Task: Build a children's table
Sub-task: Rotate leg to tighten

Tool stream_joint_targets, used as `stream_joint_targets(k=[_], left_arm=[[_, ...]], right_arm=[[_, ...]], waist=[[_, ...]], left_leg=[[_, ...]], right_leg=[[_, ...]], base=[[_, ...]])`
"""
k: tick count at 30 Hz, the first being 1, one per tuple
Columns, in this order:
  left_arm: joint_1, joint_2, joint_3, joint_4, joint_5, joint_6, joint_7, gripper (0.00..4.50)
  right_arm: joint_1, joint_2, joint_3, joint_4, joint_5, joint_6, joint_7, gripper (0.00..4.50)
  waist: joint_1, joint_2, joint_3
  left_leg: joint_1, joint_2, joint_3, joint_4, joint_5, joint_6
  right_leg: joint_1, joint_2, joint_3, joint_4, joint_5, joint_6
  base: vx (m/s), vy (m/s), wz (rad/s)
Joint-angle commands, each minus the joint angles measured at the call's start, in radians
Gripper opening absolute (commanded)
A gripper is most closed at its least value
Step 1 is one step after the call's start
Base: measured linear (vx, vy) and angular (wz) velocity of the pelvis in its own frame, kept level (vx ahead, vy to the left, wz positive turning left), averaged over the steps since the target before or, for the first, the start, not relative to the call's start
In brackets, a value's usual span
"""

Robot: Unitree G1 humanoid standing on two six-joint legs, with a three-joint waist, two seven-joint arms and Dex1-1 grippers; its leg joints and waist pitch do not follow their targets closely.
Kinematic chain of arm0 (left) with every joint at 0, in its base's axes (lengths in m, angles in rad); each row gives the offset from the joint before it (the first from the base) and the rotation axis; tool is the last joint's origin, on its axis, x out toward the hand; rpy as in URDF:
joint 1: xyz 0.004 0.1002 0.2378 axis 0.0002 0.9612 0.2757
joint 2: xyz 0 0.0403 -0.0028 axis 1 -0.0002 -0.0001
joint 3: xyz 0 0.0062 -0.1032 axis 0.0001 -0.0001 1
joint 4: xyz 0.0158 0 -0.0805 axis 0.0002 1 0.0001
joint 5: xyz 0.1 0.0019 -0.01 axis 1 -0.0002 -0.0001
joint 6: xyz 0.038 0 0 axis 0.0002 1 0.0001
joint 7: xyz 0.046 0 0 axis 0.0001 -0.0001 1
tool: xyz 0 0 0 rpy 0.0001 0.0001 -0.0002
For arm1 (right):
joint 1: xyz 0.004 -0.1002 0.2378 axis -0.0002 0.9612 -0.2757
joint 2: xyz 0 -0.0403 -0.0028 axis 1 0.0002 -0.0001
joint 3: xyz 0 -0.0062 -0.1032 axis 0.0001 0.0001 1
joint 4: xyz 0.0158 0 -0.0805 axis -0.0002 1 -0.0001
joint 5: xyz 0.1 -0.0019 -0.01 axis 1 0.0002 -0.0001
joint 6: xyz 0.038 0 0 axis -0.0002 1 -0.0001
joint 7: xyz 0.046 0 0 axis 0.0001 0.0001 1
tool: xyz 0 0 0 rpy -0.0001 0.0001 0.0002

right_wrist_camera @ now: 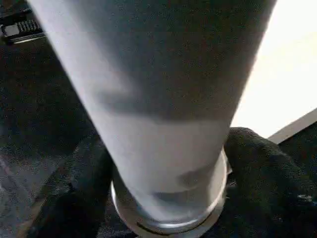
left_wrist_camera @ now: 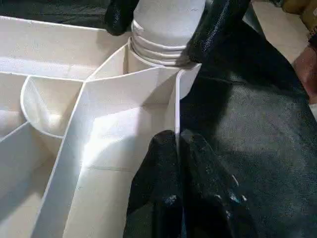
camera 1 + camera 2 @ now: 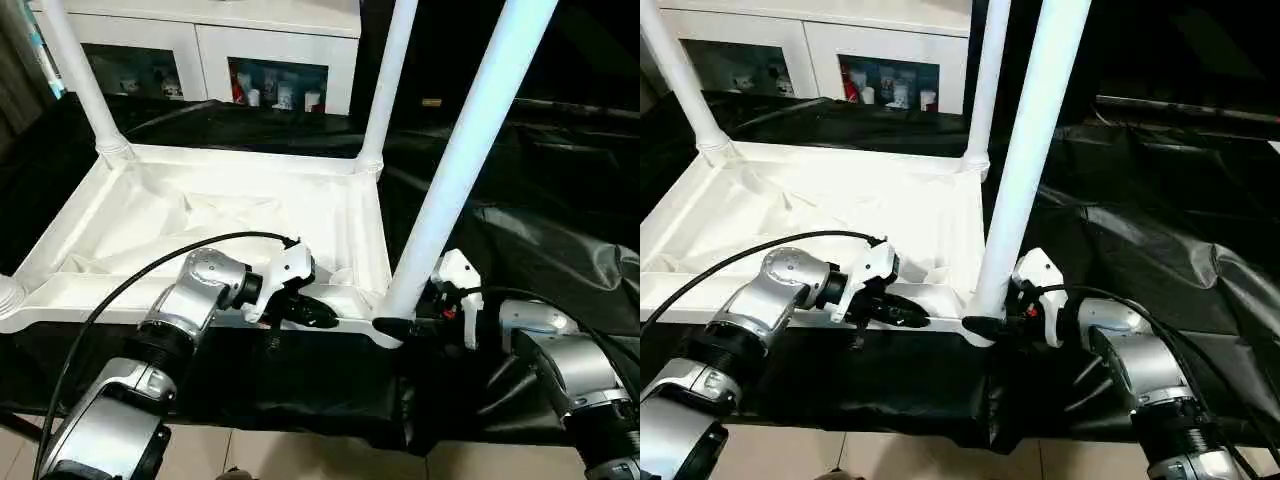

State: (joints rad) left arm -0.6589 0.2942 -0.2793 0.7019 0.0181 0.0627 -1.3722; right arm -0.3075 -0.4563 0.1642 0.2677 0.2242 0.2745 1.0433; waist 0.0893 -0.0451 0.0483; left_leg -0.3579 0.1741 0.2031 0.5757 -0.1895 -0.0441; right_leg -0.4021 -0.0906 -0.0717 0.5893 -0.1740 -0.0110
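Observation:
The white tabletop (image 3: 200, 215) lies upside down on black cloth, ribbed underside up. White legs stand in its far-left socket (image 3: 75, 70) and far-right socket (image 3: 388, 80). A third leg (image 3: 460, 160) rises from the near-right corner, leaning slightly right. My right gripper (image 3: 400, 325) is shut around that leg's base, its black fingers (image 1: 262, 168) on both sides of the tube (image 1: 163, 99). My left gripper (image 3: 318, 316) is shut on the tabletop's near rim, just left of that corner. Its fingers (image 2: 158, 168) pinch the thin rim wall (image 2: 176, 114).
A white cabinet with glass doors (image 3: 270, 50) stands behind the work. Black cloth (image 3: 520, 200) covers the surface to the right and hangs over the near edge, above tiled floor (image 3: 280, 455). A black cable (image 3: 150, 270) arcs over my left forearm.

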Motion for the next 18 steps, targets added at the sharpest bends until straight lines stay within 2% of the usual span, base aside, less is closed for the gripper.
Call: stream_joint_targets(k=[1, 3, 5, 6, 8, 10, 12, 13, 14, 16, 17, 18], left_arm=[[0.022, -0.013, -0.013, -0.010, -0.029, 0.001, -0.045, 0.00], [0.022, -0.014, -0.013, -0.012, -0.028, 0.003, -0.044, 0.00], [0.023, -0.013, -0.014, -0.017, -0.028, 0.008, -0.042, 0.00], [0.023, -0.014, -0.014, -0.017, -0.028, 0.008, -0.036, 0.00], [0.023, -0.015, -0.015, -0.018, -0.028, 0.008, -0.032, 0.00], [0.013, -0.031, -0.009, 0.009, -0.010, 0.000, 0.032, 0.00], [-0.006, -0.057, 0.001, 0.053, 0.013, 0.003, 0.125, 0.00], [-0.006, -0.057, 0.001, 0.053, 0.013, 0.003, 0.125, 0.00], [-0.042, -0.108, 0.016, 0.125, 0.038, 0.004, 0.259, 0.00], [-0.058, -0.133, 0.022, 0.154, 0.046, 0.005, 0.317, 0.00], [-0.075, -0.160, 0.030, 0.181, 0.050, 0.008, 0.376, 0.00], [-0.075, -0.160, 0.030, 0.181, 0.050, 0.008, 0.376, 0.00]], right_arm=[[-0.003, -0.018, -0.003, 0.008, -0.014, 0.004, -0.006, 3.19], [-0.001, -0.015, -0.005, 0.010, -0.013, 0.005, -0.008, 2.98], [0.001, -0.009, -0.008, 0.012, -0.012, 0.006, -0.012, 2.81], [0.005, -0.004, -0.012, 0.013, -0.009, 0.008, -0.018, 2.76], [0.007, -0.001, -0.013, 0.013, -0.006, 0.009, -0.022, 2.72], [0.009, 0.024, -0.032, 0.031, -0.007, 0.013, -0.078, 2.70], [0.006, 0.055, -0.054, 0.063, -0.019, 0.020, -0.160, 2.69], [0.006, 0.055, -0.054, 0.063, -0.019, 0.020, -0.160, 2.69], [-0.006, 0.111, -0.084, 0.119, -0.051, 0.037, -0.317, 2.69], [-0.012, 0.139, -0.099, 0.142, -0.063, 0.049, -0.391, 2.69], [-0.015, 0.170, -0.114, 0.156, -0.066, 0.063, -0.454, 2.69], [-0.015, 0.170, -0.114, 0.156, -0.066, 0.063, -0.454, 2.68]], waist=[[0.001, -0.011, -0.057], [0.001, -0.014, -0.057], [0.000, -0.011, -0.057], [0.001, -0.007, -0.057], [0.000, -0.010, -0.058], [0.000, -0.008, -0.058], [-0.003, -0.011, -0.055], [-0.005, -0.011, -0.053], [-0.010, -0.008, -0.051], [-0.014, -0.010, -0.050], [-0.014, -0.012, -0.050], [-0.017, -0.011, -0.050]], left_leg=[[0.006, 0.063, -0.026, -0.061, -0.166, 0.066], [0.007, 0.063, -0.026, -0.061, -0.167, 0.064], [0.007, 0.064, -0.027, -0.061, -0.173, 0.059], [0.008, 0.064, -0.027, -0.061, -0.174, 0.058], [0.008, 0.063, -0.027, -0.060, -0.174, 0.058], [0.008, 0.063, -0.026, -0.060, -0.175, 0.057], [0.009, 0.062, -0.028, -0.062, -0.204, 0.044], [0.009, 0.061, -0.028, -0.062, -0.213, 0.041], [0.011, 0.060, -0.030, -0.063, -0.242, 0.024], [0.015, 0.058, -0.035, -0.066, -0.284, -0.004], [0.016, 0.058, -0.037, -0.066, -0.292, -0.008], [0.017, 0.060, -0.038, -0.068, -0.299, -0.006]], right_leg=[[0.047, -0.073, 0.050, -0.066, -0.255, -0.204], [0.047, -0.073, 0.050, -0.066, -0.256, -0.203], [0.048, -0.073, 0.050, -0.066, -0.257, -0.205], [0.047, -0.073, 0.051, -0.066, -0.254, -0.206], [0.047, -0.071, 0.050, -0.064, -0.245, -0.209], [0.047, -0.072, 0.051, -0.065, -0.243, -0.211], [0.045, -0.072, 0.050, -0.071, -0.293, -0.202], [0.043, -0.071, 0.050, -0.073, -0.314, -0.196], [0.036, -0.071, 0.051, -0.080, -0.374, -0.177], [0.034, -0.072, 0.047, -0.087, -0.440, -0.157], [0.037, -0.074, 0.045, -0.090, -0.462, -0.147], [0.035, -0.075, 0.047, -0.093, -0.473, -0.137]], base=[[0.000, 0.000, 0.00], [0.000, 0.000, 0.00], [0.000, 0.000, 0.00], [0.000, 0.000, 0.00], [0.000, 0.000, 0.00], [0.000, 0.000, 0.00], [0.000, 0.000, 0.00], [0.000, 0.000, 0.00], [0.000, 0.000, 0.00], [0.000, 0.000, 0.00], [0.000, 0.000, 0.00], [0.000, 0.000, 0.00]])
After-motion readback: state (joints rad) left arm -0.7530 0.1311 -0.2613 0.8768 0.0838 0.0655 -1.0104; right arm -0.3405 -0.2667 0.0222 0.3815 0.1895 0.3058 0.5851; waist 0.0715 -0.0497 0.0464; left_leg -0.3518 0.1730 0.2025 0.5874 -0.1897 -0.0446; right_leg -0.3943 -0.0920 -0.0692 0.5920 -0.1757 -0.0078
